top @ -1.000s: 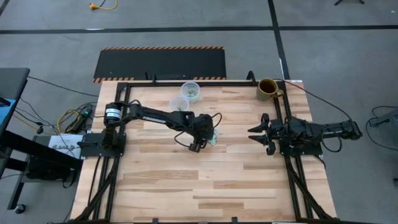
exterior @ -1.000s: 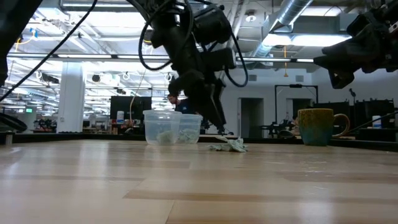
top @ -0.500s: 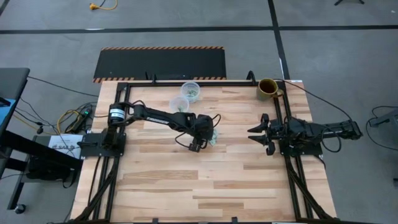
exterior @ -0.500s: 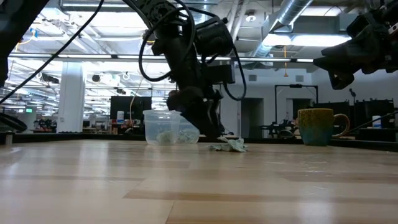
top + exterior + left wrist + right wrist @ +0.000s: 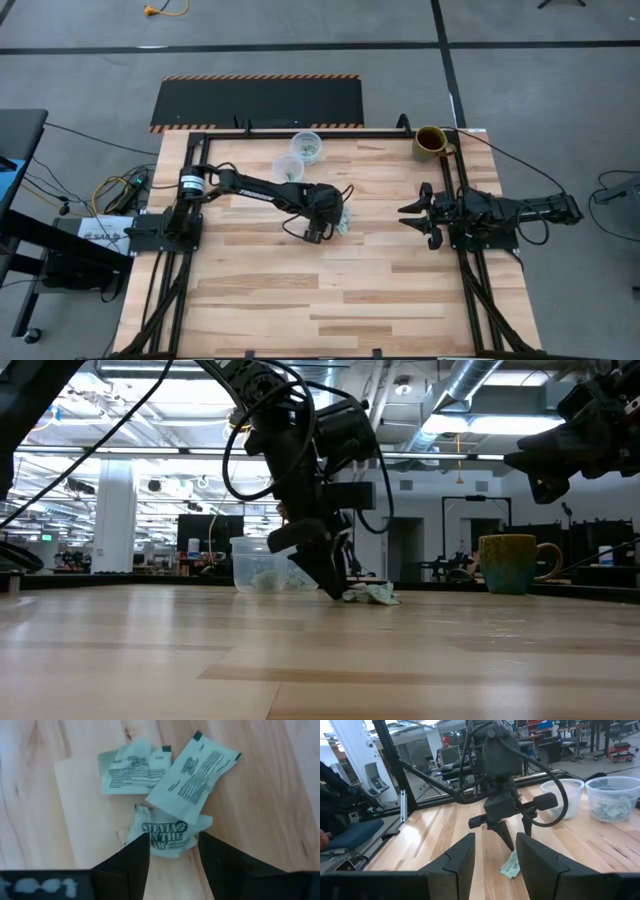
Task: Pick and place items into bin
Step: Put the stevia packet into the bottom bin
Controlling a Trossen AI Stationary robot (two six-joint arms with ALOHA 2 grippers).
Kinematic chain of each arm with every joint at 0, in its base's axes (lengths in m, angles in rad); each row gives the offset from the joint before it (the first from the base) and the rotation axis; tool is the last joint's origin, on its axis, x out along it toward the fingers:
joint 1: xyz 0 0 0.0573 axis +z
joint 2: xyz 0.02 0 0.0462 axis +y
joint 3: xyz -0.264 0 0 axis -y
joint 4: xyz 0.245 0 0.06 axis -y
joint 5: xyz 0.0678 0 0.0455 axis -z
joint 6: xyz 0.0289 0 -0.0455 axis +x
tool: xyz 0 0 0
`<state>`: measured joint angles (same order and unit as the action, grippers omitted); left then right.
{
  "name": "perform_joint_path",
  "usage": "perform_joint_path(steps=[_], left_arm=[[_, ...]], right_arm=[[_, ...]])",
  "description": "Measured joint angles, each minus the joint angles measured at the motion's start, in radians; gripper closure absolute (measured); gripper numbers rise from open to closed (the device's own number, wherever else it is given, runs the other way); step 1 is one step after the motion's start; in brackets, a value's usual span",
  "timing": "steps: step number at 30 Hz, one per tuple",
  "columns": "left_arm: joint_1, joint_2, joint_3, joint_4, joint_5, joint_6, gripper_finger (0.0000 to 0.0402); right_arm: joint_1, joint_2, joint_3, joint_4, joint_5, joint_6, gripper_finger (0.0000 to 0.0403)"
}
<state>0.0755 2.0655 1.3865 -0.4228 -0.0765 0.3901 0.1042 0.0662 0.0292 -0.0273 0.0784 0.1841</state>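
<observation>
Lowered since the earlier frame, the left hand [image 5: 172, 851] is partly open around a stevia packet [image 5: 165, 834] on the counter [image 5: 380, 290]. At 3 o'clock, the right hand [image 5: 412, 214] is held open.

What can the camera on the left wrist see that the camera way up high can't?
Only the left wrist view shows three separate packets, overlapping, with "Stevia" printed on the nearest, which lies between the open left gripper's fingertips.

Only the high view shows the whole table, two clear cups, the green mug, and the right gripper waiting open near the table's right side.

Both show the left gripper at the pale packets on the wood.
</observation>
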Motion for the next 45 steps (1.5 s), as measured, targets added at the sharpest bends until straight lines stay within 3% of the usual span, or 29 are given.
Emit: perform_joint_path(steps=[5,13,20,24,34,37,41,45], left_arm=[[0.008,0.000,0.000,-0.037,0.014,-0.001,0.0272],[0.006,-0.002,0.000,-0.088,0.018,-0.035,0.0392],[0.007,-0.005,0.001,-0.125,-0.005,-0.047,0.0400],[0.005,-0.003,0.044,-0.253,-0.046,-0.060,0.0401],[0.010,-0.012,0.351,-0.713,-0.352,0.008,0.0401],[0.029,-0.057,0.435,-0.809,-0.366,0.021,0.0401],[0.085,-0.156,0.458,-0.876,-0.361,0.025,0.0401],[0.186,-0.244,0.458,-0.899,-0.261,-0.023,0.0401]], right_arm=[[0.000,0.000,0.000,0.000,0.000,0.000,0.0267],[0.000,0.000,0.000,0.000,0.000,0.000,0.0267],[0.000,0.000,0.000,0.000,0.000,0.000,0.0267],[0.000,0.000,0.000,0.000,0.000,0.000,0.0267],[0.000,0.000,0.000,-0.001,0.000,0.000,0.0267],[0.000,0.000,0.000,-0.002,0.000,0.000,0.0267],[0.000,0.000,0.000,-0.002,0.000,0.000,0.0267],[0.000,0.000,0.001,-0.002,0.000,0.000,0.0267]])
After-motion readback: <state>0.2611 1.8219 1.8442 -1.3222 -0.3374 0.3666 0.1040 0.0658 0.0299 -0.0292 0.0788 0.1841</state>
